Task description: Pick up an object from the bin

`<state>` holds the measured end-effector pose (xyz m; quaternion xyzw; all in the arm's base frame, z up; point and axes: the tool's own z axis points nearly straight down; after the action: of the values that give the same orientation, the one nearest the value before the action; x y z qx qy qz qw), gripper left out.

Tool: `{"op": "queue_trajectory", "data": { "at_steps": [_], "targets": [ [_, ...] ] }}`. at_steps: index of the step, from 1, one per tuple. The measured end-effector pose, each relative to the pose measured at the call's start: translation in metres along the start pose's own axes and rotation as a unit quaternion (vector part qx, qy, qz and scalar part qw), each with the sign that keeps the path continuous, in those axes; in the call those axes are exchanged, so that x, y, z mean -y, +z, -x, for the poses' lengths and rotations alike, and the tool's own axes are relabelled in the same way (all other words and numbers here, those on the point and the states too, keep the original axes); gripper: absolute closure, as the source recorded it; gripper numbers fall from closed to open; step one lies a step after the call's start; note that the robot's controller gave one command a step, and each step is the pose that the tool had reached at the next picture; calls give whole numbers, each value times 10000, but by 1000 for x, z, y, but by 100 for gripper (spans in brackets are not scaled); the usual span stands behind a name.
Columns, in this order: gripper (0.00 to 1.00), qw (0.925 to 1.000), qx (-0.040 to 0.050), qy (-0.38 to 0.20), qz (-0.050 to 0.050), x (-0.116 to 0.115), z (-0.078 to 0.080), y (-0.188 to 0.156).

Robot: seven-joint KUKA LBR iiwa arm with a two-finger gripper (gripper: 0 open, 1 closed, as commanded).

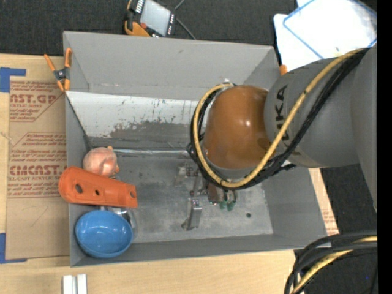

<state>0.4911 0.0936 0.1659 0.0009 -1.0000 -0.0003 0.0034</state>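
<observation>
My gripper (194, 212) hangs low over the bare floor in the middle of the bin, under the arm's orange dome. To its left, against the left wall, lies an orange plastic piece (98, 190) with small holes, long and tilted. A pale pink, onion-shaped ball (100, 160) rests just behind it. A blue round bowl-like thing (103, 231) sits in the front left corner, touching the orange piece. The gripper stands well apart from all three, roughly a hand's width right of the orange piece.
The arm and its cables cover the right half of the bin. The back wall slopes down to the scuffed floor. Bare floor lies between the gripper and the three things on the left.
</observation>
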Motion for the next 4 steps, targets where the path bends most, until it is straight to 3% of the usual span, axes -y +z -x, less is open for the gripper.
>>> {"op": "queue_trajectory", "data": {
  "at_steps": [1, 2, 3, 4],
  "targets": [
    [0, 10000, 35, 6, 4, 0, 2, -3],
    [0, 9937, 44, -1124, 2, -68, 22, 78],
    [0, 9964, 24, 843, -5, -97, 3, 52],
    [0, 9986, -38, -499, -163, -127, 29, 68]
  ]
}}
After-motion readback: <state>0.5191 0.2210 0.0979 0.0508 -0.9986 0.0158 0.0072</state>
